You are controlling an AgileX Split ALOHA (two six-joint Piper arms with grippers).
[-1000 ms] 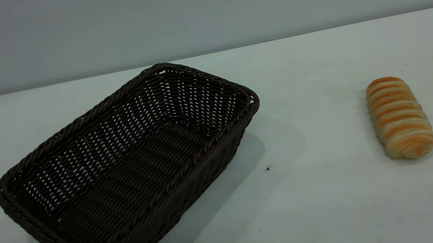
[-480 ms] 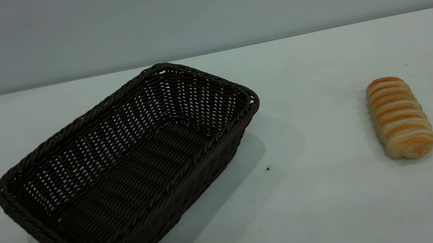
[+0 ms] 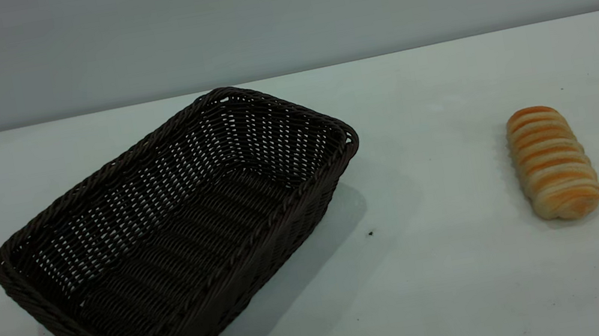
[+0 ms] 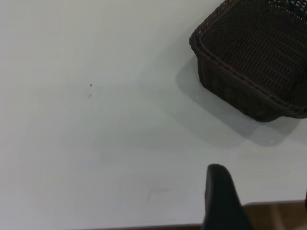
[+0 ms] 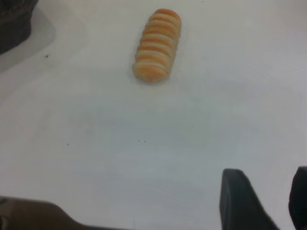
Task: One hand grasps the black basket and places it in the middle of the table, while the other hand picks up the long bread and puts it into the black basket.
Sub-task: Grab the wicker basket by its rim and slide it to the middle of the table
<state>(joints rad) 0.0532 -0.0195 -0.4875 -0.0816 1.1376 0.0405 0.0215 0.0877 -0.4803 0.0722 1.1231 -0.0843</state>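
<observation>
Fingers [image 5: 242,201] of the right gripper [image 5: 266,203] stand apart, empty; left gripper's [image 4: 225,201] spread can't be told.
White table [image 3: 447,289], grey wall [image 3: 273,8]; black basket [image 3: 176,231] and long bread [image 3: 553,161] unmoved.

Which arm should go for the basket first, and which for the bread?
Left for the black basket: it lies on the left half of the table and shows in the left wrist view. Right for the long bread, which lies on the right, ahead of the open right gripper.

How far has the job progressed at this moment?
Nothing is done yet. The black basket sits left of the table centre, empty; the long bread lies apart at right. Nothing is held: the left gripper and open right gripper hover near the table's edge. Both moves remain.
</observation>
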